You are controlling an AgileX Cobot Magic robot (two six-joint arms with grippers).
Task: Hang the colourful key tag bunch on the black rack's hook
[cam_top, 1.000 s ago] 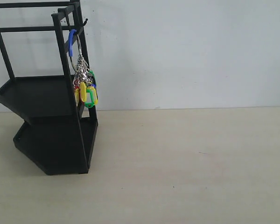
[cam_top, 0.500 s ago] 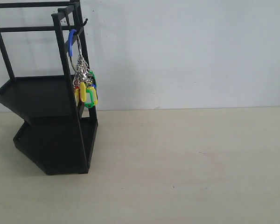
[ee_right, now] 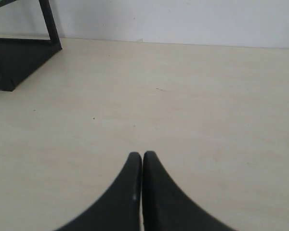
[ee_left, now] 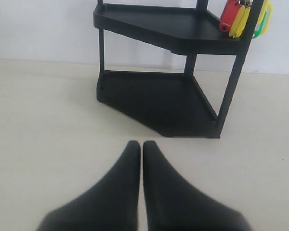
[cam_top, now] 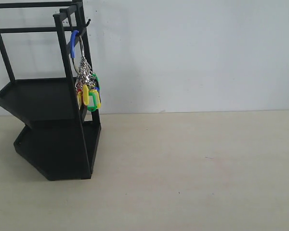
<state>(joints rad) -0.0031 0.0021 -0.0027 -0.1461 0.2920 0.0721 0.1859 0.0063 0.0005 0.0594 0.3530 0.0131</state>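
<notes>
The colourful key tag bunch (cam_top: pixel 88 91) hangs by its blue loop (cam_top: pixel 74 42) from the hook (cam_top: pixel 80 30) at the top of the black rack (cam_top: pixel 48 120), which stands at the left of the exterior view. Neither arm shows in that view. In the left wrist view the rack (ee_left: pixel 168 101) stands ahead of my left gripper (ee_left: pixel 141 143), which is shut and empty, and the tags (ee_left: pixel 241 17) dangle at its upper tier. My right gripper (ee_right: pixel 142 154) is shut and empty over bare table, with a corner of the rack (ee_right: pixel 14 62) off to one side.
The pale wooden table (cam_top: pixel 197 168) stretches to the right of the rack. A white wall (cam_top: pixel 192 53) rises behind it.
</notes>
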